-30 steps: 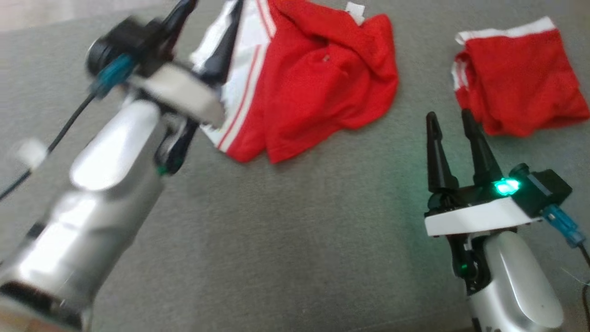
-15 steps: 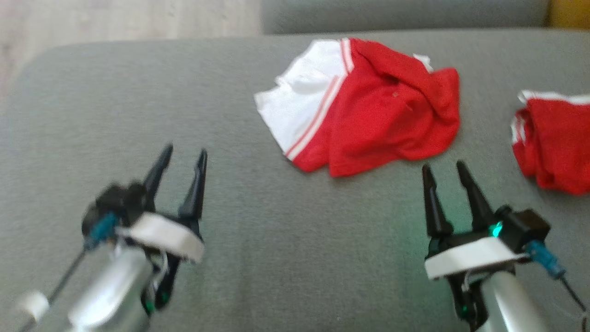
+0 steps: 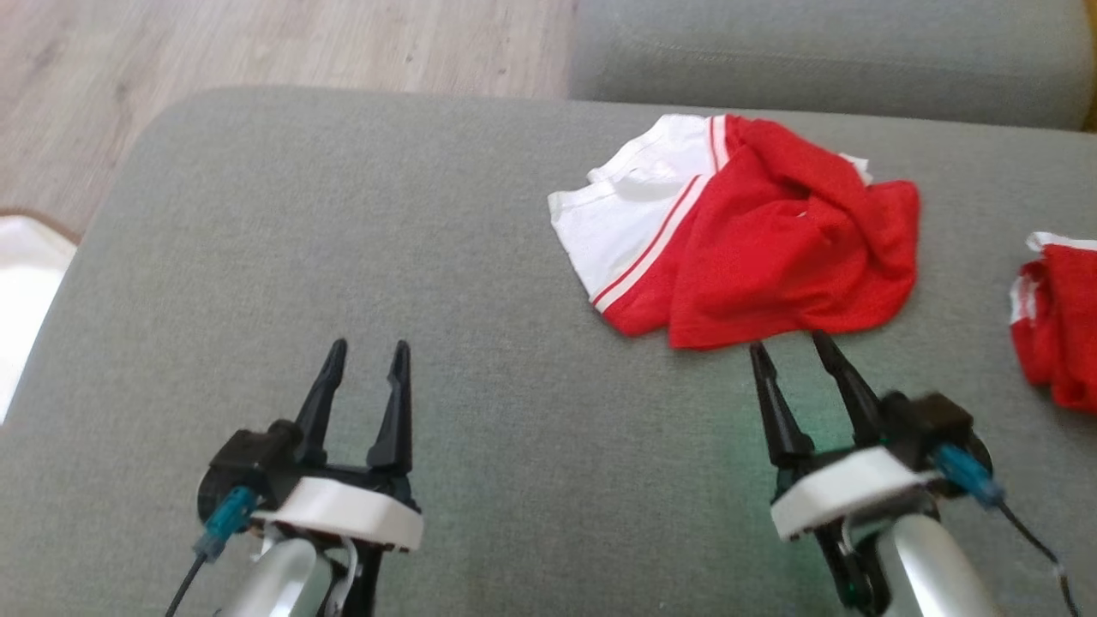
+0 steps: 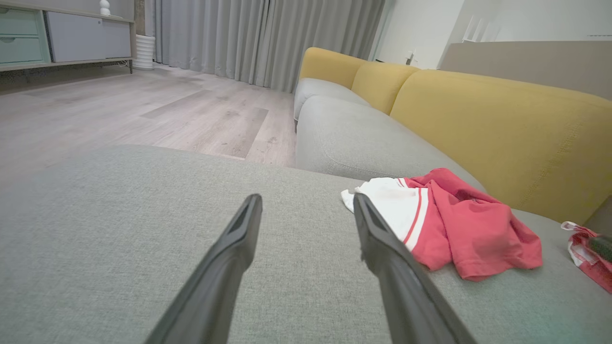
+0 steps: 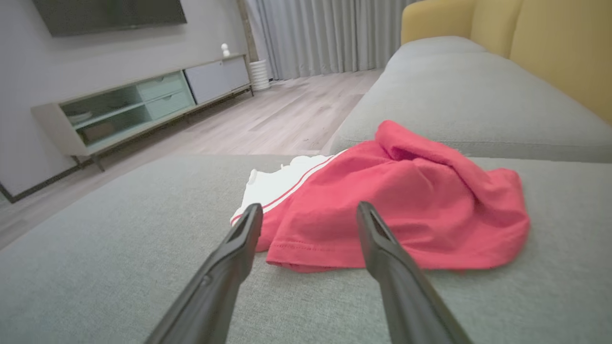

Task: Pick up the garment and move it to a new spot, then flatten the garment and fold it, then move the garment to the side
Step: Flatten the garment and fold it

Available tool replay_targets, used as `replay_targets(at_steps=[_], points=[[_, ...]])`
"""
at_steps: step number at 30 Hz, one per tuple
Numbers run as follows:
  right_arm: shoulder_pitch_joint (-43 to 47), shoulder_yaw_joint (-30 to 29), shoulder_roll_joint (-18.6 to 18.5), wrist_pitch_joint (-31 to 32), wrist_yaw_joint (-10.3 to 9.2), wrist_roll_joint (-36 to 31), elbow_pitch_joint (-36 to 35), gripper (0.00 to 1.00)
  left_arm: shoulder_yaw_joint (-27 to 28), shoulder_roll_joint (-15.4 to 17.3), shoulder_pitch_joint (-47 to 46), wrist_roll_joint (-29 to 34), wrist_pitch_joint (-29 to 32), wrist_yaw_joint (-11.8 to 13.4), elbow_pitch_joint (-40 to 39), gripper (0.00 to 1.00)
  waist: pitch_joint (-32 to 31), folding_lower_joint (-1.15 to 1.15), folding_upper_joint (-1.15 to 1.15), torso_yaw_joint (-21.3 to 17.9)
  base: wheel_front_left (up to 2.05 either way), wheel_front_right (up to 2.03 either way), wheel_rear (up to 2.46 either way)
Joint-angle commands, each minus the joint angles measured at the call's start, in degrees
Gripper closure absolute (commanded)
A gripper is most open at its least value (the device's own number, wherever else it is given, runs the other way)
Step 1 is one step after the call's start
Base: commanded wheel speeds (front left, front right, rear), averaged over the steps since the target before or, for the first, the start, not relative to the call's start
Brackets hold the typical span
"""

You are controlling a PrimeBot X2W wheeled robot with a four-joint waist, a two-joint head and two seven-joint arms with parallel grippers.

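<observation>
A crumpled red garment (image 3: 754, 248) with a white striped part lies on the grey sofa seat (image 3: 480, 257), toward the back right. My right gripper (image 3: 788, 343) stands open just short of its near hem, which the right wrist view shows as the garment (image 5: 382, 205) lying right beyond the open gripper (image 5: 310, 206). My left gripper (image 3: 370, 350) is open over bare cushion at the lower left, well apart from the cloth. In the left wrist view the garment (image 4: 454, 229) lies off to the right of that open gripper (image 4: 307, 198). Nothing is held.
A second red and white garment (image 3: 1058, 317) lies folded at the right edge of the seat. Another grey cushion (image 3: 823, 51) adjoins at the back, with yellow backrests (image 4: 502, 129) behind. Wooden floor (image 3: 257, 43) lies beyond the seat's left and far edges.
My left gripper has drawn back from the garment's white part to the lower left, open and holding nothing. The camera has shifted, so the whole picture sits differently. The garment stays crumpled on the seat.
</observation>
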Motion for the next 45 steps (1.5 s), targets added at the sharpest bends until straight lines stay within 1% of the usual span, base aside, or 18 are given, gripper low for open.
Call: replay_targets(at_steps=[1,2,4,8,13,20,26,27,28,29,35,40,45], points=[[-3.82,1.65,0.00,1.07,-0.04,-0.75,-1.65,0.00,2.57,0.00,-2.91,0.82,-0.62,-0.63,-1.48,0.00,0.88,0.00,0.00,0.96,0.00,0.00,0.00],[-4.66,2.22,0.00,2.16,-0.04,-0.67,-1.38,0.00,2.83,-0.38,-3.09,1.22,-0.62,-1.12,-1.28,0.00,1.28,0.00,0.00,1.37,0.00,0.00,0.00],[-6.68,3.01,0.00,4.94,-0.04,-2.62,0.15,0.00,3.45,-1.20,-3.46,1.99,-0.62,-1.86,-0.79,0.00,2.08,0.00,0.00,2.18,0.00,0.00,0.00],[-10.70,2.98,0.00,10.10,-0.04,-6.07,5.10,0.00,4.48,-3.14,-4.09,3.25,-0.62,-3.30,0.31,0.00,3.59,0.00,0.00,4.08,0.00,0.00,0.00],[-14.73,1.86,0.00,13.55,-0.04,-8.00,12.26,0.00,5.40,-5.28,-4.73,4.57,-0.62,-5.21,2.03,0.00,5.01,0.00,0.00,6.49,0.00,0.00,0.00],[-18.31,0.55,0.00,13.44,-0.04,-9.30,19.14,0.00,7.10,-7.15,-5.01,5.75,-0.62,-6.70,3.55,0.00,6.02,0.00,0.00,8.60,0.00,0.00,0.00],[-20.70,0.21,0.00,13.51,-0.04,-10.14,24.79,0.00,8.56,-8.35,-4.83,7.00,-0.62,-7.85,4.25,0.00,6.72,0.00,0.00,9.31,0.00,0.00,0.00],[-21.05,0.27,0.00,13.57,-0.04,-10.17,25.61,0.24,8.81,-8.48,-4.84,7.20,-0.62,-8.01,4.36,0.00,6.80,0.00,0.00,9.28,0.00,0.00,0.00],[-21.39,0.25,0.00,13.58,-0.04,-10.30,26.36,0.70,9.06,-8.60,-4.86,7.39,-0.62,-8.14,4.48,0.00,6.86,0.00,0.00,9.20,0.00,0.00,0.00],[-21.69,0.43,0.00,13.42,-0.04,-10.31,26.97,1.00,9.36,-8.70,-4.86,7.57,-0.62,-8.24,4.62,0.00,6.84,0.00,0.00,8.96,0.00,0.00,0.00],[-22.30,1.65,0.00,12.01,-0.04,-9.13,28.62,1.00,10.91,-8.97,-4.66,8.71,-0.62,-8.89,5.08,0.00,5.63,0.00,0.00,5.69,0.00,0.00,0.00],[-20.33,2.23,0.00,10.92,-0.04,-7.55,27.56,1.00,12.40,-8.83,-4.05,9.66,-0.62,-9.21,5.21,0.00,3.32,0.00,0.00,0.92,0.00,0.00,0.00],[-16.83,0.44,-0.56,11.90,-0.04,-9.88,25.08,1.00,13.45,-8.75,-3.29,10.42,-0.62,-9.38,5.27,0.00,0.71,0.00,0.00,-4.11,0.00,0.00,0.00]])
